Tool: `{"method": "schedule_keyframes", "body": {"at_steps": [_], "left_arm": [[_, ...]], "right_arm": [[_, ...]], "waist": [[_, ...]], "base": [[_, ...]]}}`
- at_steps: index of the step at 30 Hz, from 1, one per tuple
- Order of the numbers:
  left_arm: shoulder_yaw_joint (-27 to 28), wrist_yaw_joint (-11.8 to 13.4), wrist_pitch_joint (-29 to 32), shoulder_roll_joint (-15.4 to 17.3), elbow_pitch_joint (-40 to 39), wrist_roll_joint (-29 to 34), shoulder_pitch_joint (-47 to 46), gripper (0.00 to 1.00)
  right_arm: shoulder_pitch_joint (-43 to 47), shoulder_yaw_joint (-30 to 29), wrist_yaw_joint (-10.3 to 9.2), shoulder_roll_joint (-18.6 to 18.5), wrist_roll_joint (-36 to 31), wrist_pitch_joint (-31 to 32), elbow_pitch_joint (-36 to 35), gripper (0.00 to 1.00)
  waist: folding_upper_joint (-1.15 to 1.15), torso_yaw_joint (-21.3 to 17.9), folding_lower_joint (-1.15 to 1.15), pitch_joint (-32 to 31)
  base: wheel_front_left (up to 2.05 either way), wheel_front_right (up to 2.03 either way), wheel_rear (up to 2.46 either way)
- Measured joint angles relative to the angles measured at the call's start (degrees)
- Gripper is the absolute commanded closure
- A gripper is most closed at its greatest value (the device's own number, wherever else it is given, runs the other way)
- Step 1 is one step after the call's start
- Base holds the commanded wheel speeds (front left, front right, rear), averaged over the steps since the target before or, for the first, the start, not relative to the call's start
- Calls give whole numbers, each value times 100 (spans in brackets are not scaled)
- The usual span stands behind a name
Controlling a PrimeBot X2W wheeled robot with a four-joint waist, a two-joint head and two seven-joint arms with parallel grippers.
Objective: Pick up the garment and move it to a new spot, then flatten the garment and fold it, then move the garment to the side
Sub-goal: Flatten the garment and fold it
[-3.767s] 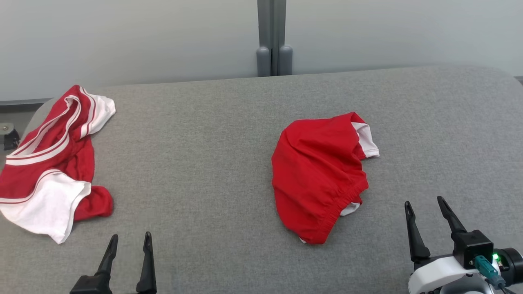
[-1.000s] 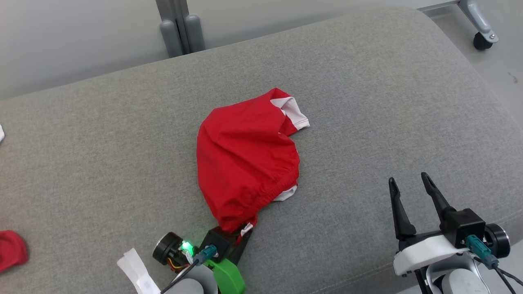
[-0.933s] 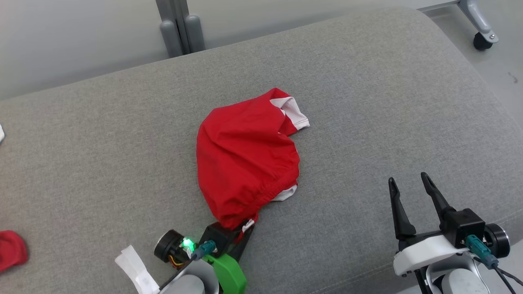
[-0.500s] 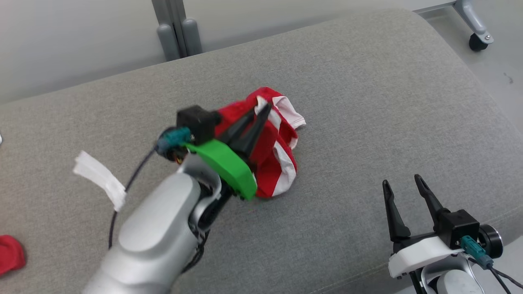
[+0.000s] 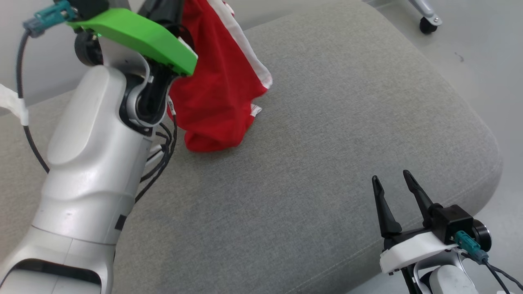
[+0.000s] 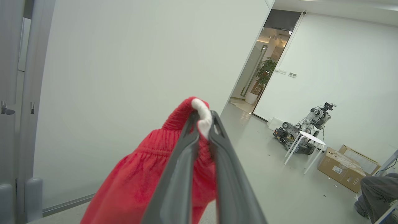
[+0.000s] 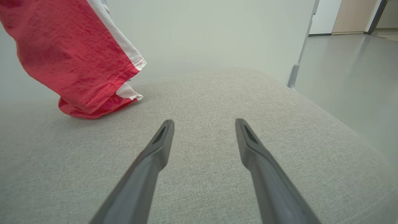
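The garment (image 5: pixel 216 85) is a pair of red shorts with white side stripes. It hangs from high at the top left of the head view, its lower end still resting on the grey cushion (image 5: pixel 318 134). My left gripper (image 6: pixel 203 119) is shut on the garment's (image 6: pixel 149 174) elastic waistband, fingers pinching a red and white fold. In the right wrist view the garment (image 7: pixel 77 62) dangles at the upper left. My right gripper (image 5: pixel 390 179) stands open over the cushion's near right part, holding nothing; its fingers (image 7: pixel 161 146) spread wide above the fabric.
The cushion's rounded right edge (image 5: pixel 486 163) drops to a pale floor, where a caster wheel (image 5: pixel 427 24) stands. A wall rises behind. In the left wrist view, a white stool (image 6: pixel 306 146), another robot (image 6: pixel 307 124) and a cardboard box (image 6: pixel 345 169) stand across the room.
My left arm has lifted the garment by its waistband, up and back from the cushion. The head camera has turned rightward. My right gripper stays open but has shifted a little.
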Motion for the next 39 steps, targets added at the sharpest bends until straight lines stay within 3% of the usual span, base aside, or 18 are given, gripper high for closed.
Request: {"method": "schedule_keyframes", "body": {"at_steps": [8, 15, 18, 21, 27, 32, 39], "left_arm": [[-93, -232, -660, 25, -14, 51, -79, 100], [-776, -296, -794, 21, -1312, -673, 1563, 100], [-1165, -303, -747, 252, -2064, -1040, 2485, 100], [-1458, -304, -854, 748, -2553, -1081, 3387, 100], [-1394, -304, -1184, 1104, -2501, -1266, 4642, 100], [-1146, -304, -1295, 947, -2080, -1238, 5220, 100], [-453, -304, -1307, 515, -1791, -577, 5654, 100]], "right_arm": [[58, -153, 0, -1, 74, 0, -12, 0], [143, -355, 0, 3, -81, 0, 45, 0], [158, -422, 0, 0, -163, 0, 63, 0], [197, -454, 0, 4, -271, 0, 75, 0], [318, -515, 0, 2, -481, 0, 111, 0], [425, -546, 0, 3, -591, 0, 153, 0], [530, -548, 1, 4, -698, 0, 177, 0]], "waist": [[0, -240, 0, 201], [0, -11, 0, 174], [0, 169, 0, 97], [0, 404, 0, -12], [0, 903, 0, -190], [0, 1309, 0, -329], [0, 1789, 0, -517]], "base": [[0, 0, 0], [0, 0, 0], [0, 0, 0], [0, 0, 0], [0, 0, 0], [0, 0, 0], [0, 0, 0]]}}
